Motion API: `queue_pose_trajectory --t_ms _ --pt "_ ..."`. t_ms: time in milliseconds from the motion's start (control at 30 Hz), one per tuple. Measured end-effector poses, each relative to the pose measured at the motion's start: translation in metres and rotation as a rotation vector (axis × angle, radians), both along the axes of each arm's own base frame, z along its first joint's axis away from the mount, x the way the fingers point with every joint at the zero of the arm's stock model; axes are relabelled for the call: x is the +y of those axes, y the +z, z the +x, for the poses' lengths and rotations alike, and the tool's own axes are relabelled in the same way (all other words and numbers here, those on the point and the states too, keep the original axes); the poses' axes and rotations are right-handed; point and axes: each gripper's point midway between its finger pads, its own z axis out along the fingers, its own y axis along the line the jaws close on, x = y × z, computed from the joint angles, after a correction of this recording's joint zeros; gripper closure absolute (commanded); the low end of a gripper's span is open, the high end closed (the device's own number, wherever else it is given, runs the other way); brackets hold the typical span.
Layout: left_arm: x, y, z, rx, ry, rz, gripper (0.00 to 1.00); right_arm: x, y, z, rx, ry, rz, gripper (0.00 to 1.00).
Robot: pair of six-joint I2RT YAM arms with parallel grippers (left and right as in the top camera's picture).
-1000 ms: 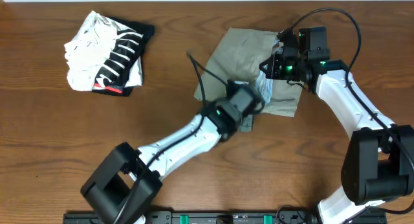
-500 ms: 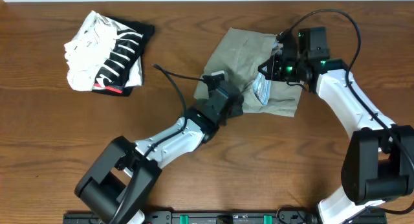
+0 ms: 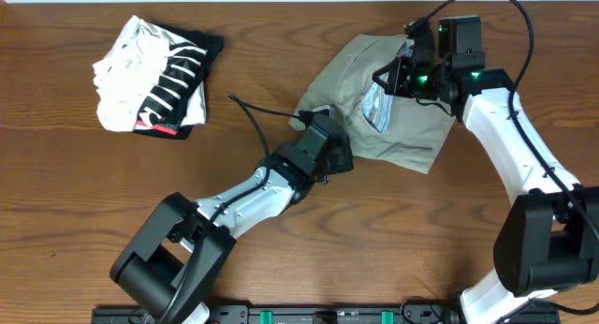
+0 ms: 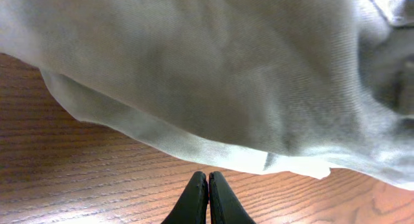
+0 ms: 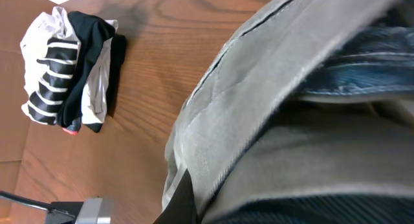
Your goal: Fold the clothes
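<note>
Beyond L gripper [image 4: 207, 185], shorts [image 4: 194, 75]; R gripper [image 3: 387, 83] seemingly pinching.

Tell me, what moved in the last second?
The right gripper, shut on the shorts, pulled them upward in the overhead view. The left gripper, shut, turned at their left edge. The striped garment stayed put.

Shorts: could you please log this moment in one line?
shorts: rumpled | right end effector: shut on shorts | left end effector: shut, empty
</note>
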Motion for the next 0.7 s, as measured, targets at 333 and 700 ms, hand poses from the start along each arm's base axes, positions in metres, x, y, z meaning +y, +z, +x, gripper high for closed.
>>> queue_pose_trajectory --t_ms 333,700 --pt "-0.010 -0.006 0.024 -0.041 0.102 -0.097 0.93 0.002 0.001 -0.001 0.011 -0.005 0.016 0.99" --pt "-0.009 -0.030 0.042 -0.016 0.178 -0.173 0.94 0.003 -0.003 -0.008 0.049 0.002 0.024 0.99"
